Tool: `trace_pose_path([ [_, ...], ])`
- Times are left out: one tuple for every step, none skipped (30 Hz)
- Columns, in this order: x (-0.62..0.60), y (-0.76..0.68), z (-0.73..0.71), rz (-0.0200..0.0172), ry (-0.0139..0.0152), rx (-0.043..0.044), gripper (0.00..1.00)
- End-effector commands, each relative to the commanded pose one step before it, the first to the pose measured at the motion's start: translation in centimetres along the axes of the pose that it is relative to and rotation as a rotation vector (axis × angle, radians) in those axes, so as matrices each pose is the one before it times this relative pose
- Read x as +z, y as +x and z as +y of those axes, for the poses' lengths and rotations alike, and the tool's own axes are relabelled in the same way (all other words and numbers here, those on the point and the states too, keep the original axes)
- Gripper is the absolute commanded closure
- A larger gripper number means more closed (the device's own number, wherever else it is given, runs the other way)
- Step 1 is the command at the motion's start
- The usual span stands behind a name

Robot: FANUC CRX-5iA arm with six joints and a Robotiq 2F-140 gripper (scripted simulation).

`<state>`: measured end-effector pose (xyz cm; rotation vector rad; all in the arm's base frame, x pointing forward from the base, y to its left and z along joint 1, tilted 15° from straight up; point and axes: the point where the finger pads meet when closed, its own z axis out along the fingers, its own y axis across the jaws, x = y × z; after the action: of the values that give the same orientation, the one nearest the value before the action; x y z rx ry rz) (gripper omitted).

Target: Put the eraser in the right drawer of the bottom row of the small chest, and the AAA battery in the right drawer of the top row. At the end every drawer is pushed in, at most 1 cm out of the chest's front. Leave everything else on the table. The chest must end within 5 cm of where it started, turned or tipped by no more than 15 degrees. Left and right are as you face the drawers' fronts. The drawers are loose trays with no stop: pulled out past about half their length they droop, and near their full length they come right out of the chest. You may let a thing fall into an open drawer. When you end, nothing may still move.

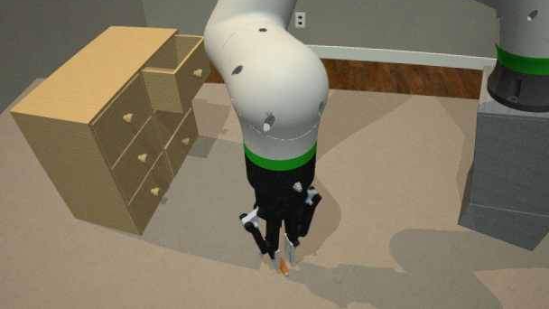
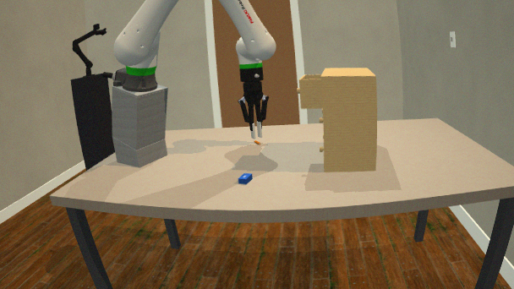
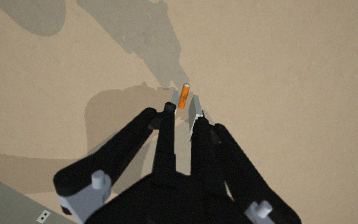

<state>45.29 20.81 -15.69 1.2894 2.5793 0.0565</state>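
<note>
Nearest the exterior camera, the blue eraser (image 2: pixel 245 177) lies flat on the surface (image 2: pixel 423 154), well apart from the arm and from the small chest (image 2: pixel 350 120). Farther in, the orange AAA battery (image 3: pixel 183 96) lies on the surface, and the gripper (image 3: pixel 183 107) hangs just above it, pointing down. Its fingers stand narrow with a slim gap and hold nothing; in the wrist view the battery shows through that gap, its far end reaching past the fingertips. In the top view the battery (image 1: pixel 283 266) sits at the tips, partly covered by them. Beyond, to one side, the chest stands upright on the surface with its top-row right drawer (image 1: pixel 181 71) pulled partway out, the other drawers in. At the left end in the exterior view the arm's grey pedestal (image 2: pixel 139 128) rests on the surface.
</note>
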Motion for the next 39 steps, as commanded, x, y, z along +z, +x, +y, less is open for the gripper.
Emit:
trace_pose_path([
  [0.354,0.002,0.032,-0.00021,-0.00021,0.00007,0.85],
  [0.117,0.000,0.001,0.00000,0.00000,0.00000,0.85],
  [0.094,0.001,0.001,0.00000,0.00000,0.00000,0.85],
  [0.072,0.001,0.000,0.00000,0.00000,0.00000,0.85],
  [0.052,0.000,0.000,0.00000,0.00000,0.00000,0.85],
  [0.033,0.000,0.000,0.00000,0.00000,0.00000,0.85],
  [0.018,0.000,0.000,0.00000,0.00000,0.00000,0.85],
  [0.007,0.000,0.000,0.00000,0.00000,0.00000,0.85],
  [0.001,0.000,0.000,0.00000,0.00000,0.00000,0.85],
  [0.000,0.000,0.000,0.00000,0.00000,0.00000,0.85],
  [0.000,0.000,0.000,0.00000,0.00000,0.00000,0.85],
  [0.000,0.000,0.000,0.00000,0.00000,0.00000,0.85],
  [0.000,0.000,0.000,0.00000,0.00000,0.00000,0.85],
  [0.000,0.000,0.000,0.00000,0.00000,0.00000,0.85],
  [0.000,0.000,0.000,0.00000,0.00000,0.00000,0.85],
  [0.000,0.000,0.000,0.00000,0.00000,0.00000,0.85],
  [0.000,0.000,0.000,0.00000,0.00000,0.00000,0.85],
  [0.000,0.000,0.000,0.00000,0.00000,0.00000,0.85],
  [0.000,0.000,0.000,0.00000,0.00000,0.00000,0.85],
  [0.000,0.000,0.000,0.00000,0.00000,0.00000,0.85],
  [0.000,0.000,0.000,0.00000,0.00000,0.00000,0.85],
  [0.000,0.000,0.000,0.00000,0.00000,0.00000,0.85],
  [0.000,0.000,0.000,0.00000,0.00000,0.00000,0.85],
  [0.000,0.000,0.000,0.00000,0.00000,0.00000,0.85],
  [0.000,0.000,0.000,0.00000,0.00000,0.00000,0.85],
  [0.000,0.000,0.000,0.00000,0.00000,0.00000,0.85],
  [0.000,0.000,0.000,0.00000,0.00000,0.00000,0.85],
  [0.000,0.000,0.000,0.00000,0.00000,0.00000,0.85],
  [0.000,0.000,0.000,0.00000,0.00000,0.00000,0.85],
  [0.003,0.000,0.000,0.00000,0.00000,0.00000,0.85],
  [0.017,0.000,0.000,0.00000,0.00000,0.00000,0.85],
  [0.041,0.000,0.000,0.00000,0.00000,0.00000,0.85],
  [0.070,0.000,0.000,0.00000,0.00000,0.00000,0.85],
  [0.000,0.000,0.000,0.00000,0.00000,0.00000,0.85],
  [0.000,0.000,0.000,0.00000,0.00000,0.00000,0.85],
  [0.100,0.000,0.000,0.00000,0.00000,0.00000,0.85],
  [0.128,0.000,0.000,0.00000,0.00000,0.00000,0.85],
  [0.151,0.000,0.000,0.00000,0.00000,0.00000,0.85],
  [0.168,0.000,0.000,0.00000,0.00000,0.00000,0.85],
])
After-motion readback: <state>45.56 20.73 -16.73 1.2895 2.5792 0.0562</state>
